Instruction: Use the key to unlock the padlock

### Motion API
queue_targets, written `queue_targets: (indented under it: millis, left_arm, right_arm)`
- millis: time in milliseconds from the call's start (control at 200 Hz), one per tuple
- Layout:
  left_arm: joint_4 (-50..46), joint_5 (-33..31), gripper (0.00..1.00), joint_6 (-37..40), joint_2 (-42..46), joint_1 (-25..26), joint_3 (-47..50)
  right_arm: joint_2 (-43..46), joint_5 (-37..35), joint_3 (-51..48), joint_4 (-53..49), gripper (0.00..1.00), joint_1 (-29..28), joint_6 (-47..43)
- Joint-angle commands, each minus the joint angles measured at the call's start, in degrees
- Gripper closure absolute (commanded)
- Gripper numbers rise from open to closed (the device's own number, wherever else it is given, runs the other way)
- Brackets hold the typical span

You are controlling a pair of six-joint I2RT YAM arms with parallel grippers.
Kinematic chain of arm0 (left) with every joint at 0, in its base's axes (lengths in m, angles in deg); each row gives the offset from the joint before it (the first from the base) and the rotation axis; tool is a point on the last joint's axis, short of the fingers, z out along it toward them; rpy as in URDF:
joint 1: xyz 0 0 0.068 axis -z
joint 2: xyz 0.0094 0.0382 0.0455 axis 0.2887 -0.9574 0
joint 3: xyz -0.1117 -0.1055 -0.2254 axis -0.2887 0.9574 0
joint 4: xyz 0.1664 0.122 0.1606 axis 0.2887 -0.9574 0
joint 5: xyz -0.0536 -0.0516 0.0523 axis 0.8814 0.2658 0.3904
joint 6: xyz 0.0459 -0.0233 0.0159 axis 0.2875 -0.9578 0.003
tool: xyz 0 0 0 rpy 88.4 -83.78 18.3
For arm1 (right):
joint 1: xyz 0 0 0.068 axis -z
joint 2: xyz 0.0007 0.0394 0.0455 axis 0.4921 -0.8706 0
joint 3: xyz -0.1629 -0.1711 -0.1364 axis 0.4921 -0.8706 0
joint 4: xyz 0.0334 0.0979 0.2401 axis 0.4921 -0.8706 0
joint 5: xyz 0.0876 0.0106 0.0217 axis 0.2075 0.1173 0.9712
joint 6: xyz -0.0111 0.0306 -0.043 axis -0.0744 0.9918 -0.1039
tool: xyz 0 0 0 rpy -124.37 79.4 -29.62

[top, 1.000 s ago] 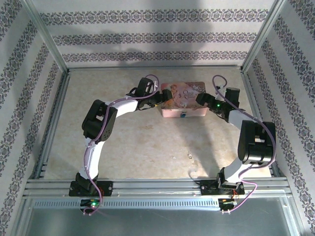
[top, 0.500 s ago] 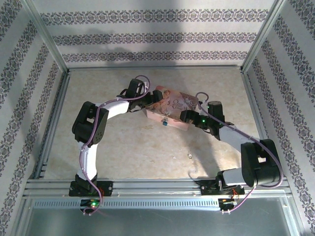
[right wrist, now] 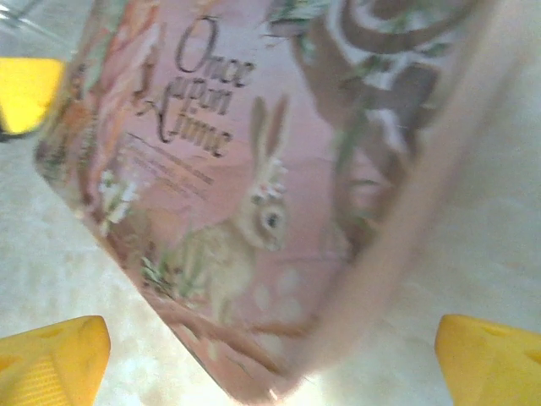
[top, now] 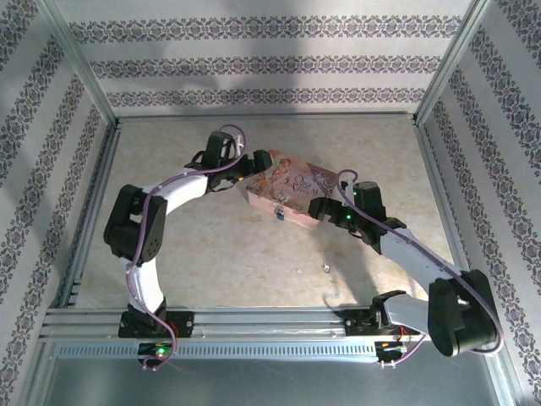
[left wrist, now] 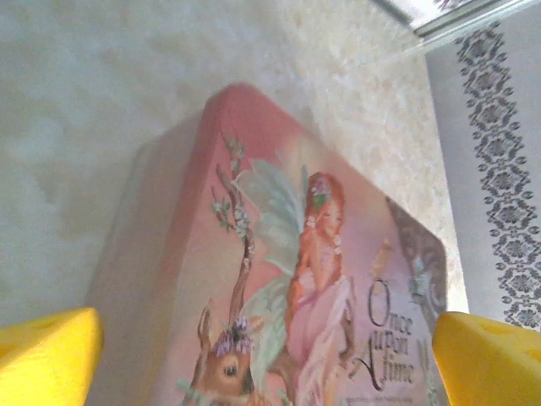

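Slid nearer and turned askew, the pink tin (top: 297, 188) sits mid-table between left gripper (top: 256, 162) and right gripper (top: 321, 209), both spread wide. Its near side carries the padlock (top: 279, 216); the key (top: 325, 269) lies toward the table's near edge. Steady the tin before fetching the key.

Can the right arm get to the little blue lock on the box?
Probably yes. The lock hangs uncovered on the near side of the box. The open right gripper sits at the box's right end, with nothing between it and the lock.
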Motion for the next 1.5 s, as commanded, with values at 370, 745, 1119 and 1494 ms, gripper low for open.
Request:
queue_targets:
  millis: [370, 745, 1119, 1494]
  left_arm:
    - [-9.03, -4.0, 0.0, 7.44, 30.53, -4.04, 23.7]
    - [-12.36, -5.29, 0.0, 4.58, 49.59, -3.97, 41.17]
    - [-11.57, -6.06, 0.0, 2.98, 51.51, -4.03, 45.25]
    - [-12.76, -7.13, 0.0, 3.87, 50.45, -3.99, 44.06]
  right_arm:
    - [18.29, -15.82, 2.93, -39.35, 0.31, -12.05, 6.23]
    - [9.65, -19.14, 0.1, -36.04, 0.45, -21.71, 11.3]
    - [-0.38, -18.93, 0.54, -32.58, 0.52, -22.8, 10.97]
    - [-6.68, -17.36, 0.97, -30.99, 0.64, -23.39, 10.19]
